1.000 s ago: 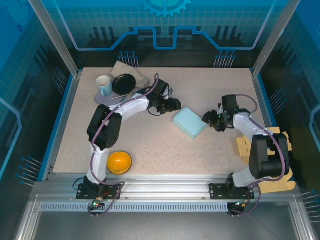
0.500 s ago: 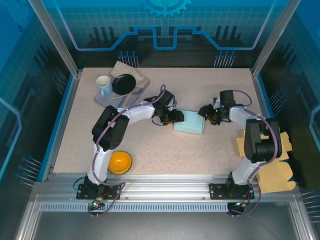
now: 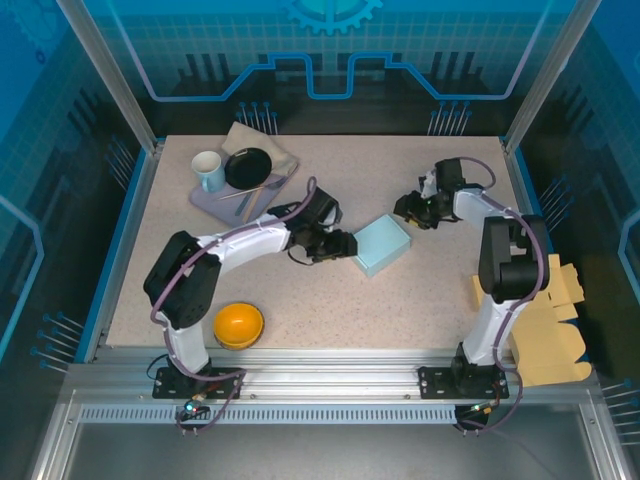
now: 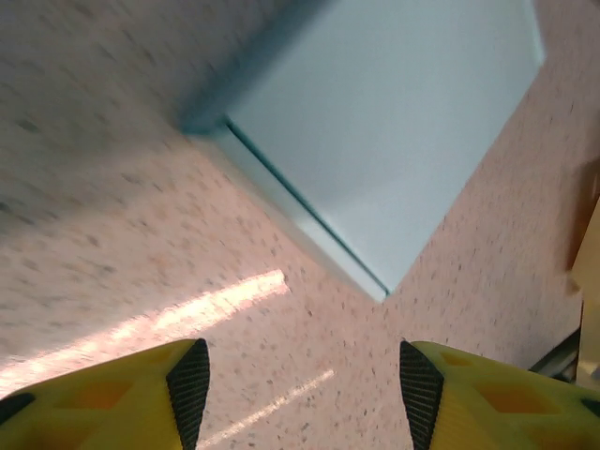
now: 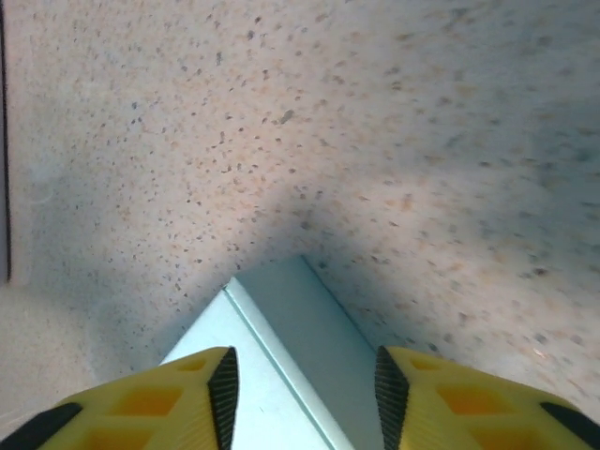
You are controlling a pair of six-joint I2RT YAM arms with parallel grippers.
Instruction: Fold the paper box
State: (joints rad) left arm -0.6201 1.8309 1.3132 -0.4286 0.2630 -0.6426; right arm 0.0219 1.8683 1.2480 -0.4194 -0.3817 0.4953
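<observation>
The paper box (image 3: 380,244) is a flat, closed light-blue carton lying turned at an angle on the speckled table. My left gripper (image 3: 341,245) is low at the box's left corner. In the left wrist view it (image 4: 305,394) is open with bare table between its fingers, and the box (image 4: 394,122) lies ahead of them. My right gripper (image 3: 412,208) is at the box's far right corner. Its yellow fingers (image 5: 223,394) stand apart with the box's corner (image 5: 281,375) between them, and I see no pad pressing on it.
An orange bowl (image 3: 239,324) sits near the front left. At the back left are a tray (image 3: 215,198), a white cup (image 3: 209,170), a black dish (image 3: 248,167) and a cloth (image 3: 262,140). Flat tan cardboard sheets (image 3: 545,320) lie off the table's right edge.
The box has turned on the table. My left gripper came nearer along the box's left side. My right gripper moved toward the back and its jaws narrowed a little.
</observation>
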